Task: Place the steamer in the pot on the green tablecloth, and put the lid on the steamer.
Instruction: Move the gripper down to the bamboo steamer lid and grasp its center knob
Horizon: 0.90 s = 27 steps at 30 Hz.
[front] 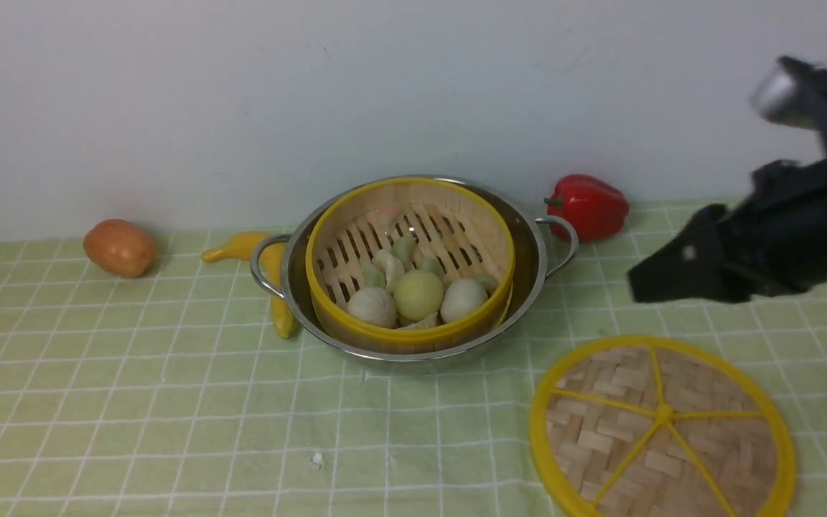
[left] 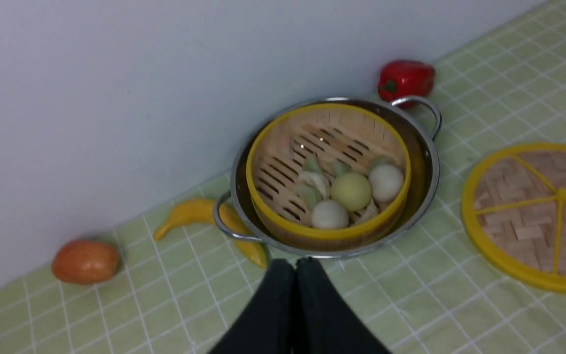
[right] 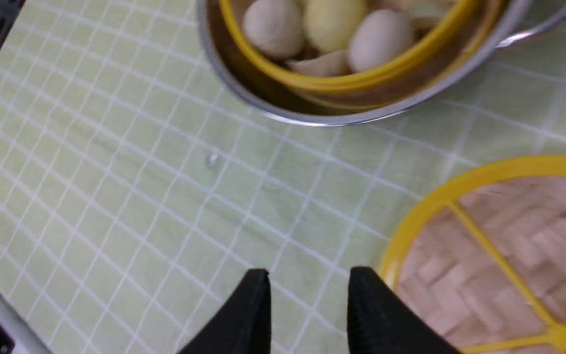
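One pot (front: pixel 526 248), one steamer (front: pixel 413 335), one lid (front: pixel 661 431), three round buns (front: pixel 418 294), several dumplings (front: pixel 390 270) (exact count unclear), one red pepper (front: pixel 589 206), one banana (front: pixel 243 245), one orange fruit (front: pixel 119 248), one green tablecloth (front: pixel 133 402).

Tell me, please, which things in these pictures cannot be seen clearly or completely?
Banana, front view: partly hidden behind a handle of the pot.
Lid, front view: near rim cut off by the bottom edge.
Right gripper, front view: blurred, fingertips indistinct.
Left gripper: outside the front view; only the left wrist view shows it.
White speck on the green tablecloth: too small to identify.
Bottom of the pot, all views: covered by the steamer.
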Each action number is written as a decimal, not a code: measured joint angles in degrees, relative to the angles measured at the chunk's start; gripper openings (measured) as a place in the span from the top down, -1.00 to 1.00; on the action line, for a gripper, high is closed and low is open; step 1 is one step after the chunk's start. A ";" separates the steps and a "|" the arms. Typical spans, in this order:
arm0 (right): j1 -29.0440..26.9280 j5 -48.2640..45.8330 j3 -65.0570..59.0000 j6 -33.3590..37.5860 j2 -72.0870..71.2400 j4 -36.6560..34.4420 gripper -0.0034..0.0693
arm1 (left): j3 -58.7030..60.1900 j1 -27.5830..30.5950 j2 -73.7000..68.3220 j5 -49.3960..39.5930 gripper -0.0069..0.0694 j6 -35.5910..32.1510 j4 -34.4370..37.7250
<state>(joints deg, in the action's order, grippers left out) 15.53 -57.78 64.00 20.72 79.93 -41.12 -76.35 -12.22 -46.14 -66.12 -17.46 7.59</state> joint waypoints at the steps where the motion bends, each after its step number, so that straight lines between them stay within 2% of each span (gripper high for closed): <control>1: 3.10 0.32 0.49 -1.58 1.31 2.31 0.25 | 4.49 0.00 2.97 1.69 0.88 0.26 0.00; 2: 3.57 0.30 0.59 -1.96 1.55 2.31 0.25 | 4.49 0.00 3.45 1.95 0.88 0.34 0.00; 3: 6.59 0.42 1.43 -5.89 3.26 7.85 0.25 | 10.02 0.00 6.91 3.72 0.88 0.99 0.00; 5: 7.91 0.45 2.11 -10.04 4.44 14.35 0.25 | 14.35 0.00 9.12 4.79 0.88 1.93 0.00; 8: 8.57 0.75 3.84 -25.94 7.36 32.72 0.25 | 23.00 0.00 13.81 6.20 0.88 3.41 0.22; 11: 8.46 0.89 4.25 -32.43 8.97 41.12 0.25 | 27.17 0.00 15.64 6.60 0.88 3.48 0.78; 15: 8.46 1.17 4.44 -34.18 12.20 42.90 0.25 | 29.87 0.00 16.11 8.06 0.88 3.53 0.97; 27: 8.46 -0.19 4.44 -34.82 21.56 42.25 0.25 | 30.46 0.00 16.11 9.01 0.88 3.41 0.97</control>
<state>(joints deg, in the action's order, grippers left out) 23.99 -57.97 68.44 -14.10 101.49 1.13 -45.89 -12.22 -30.03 -57.11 -14.06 8.56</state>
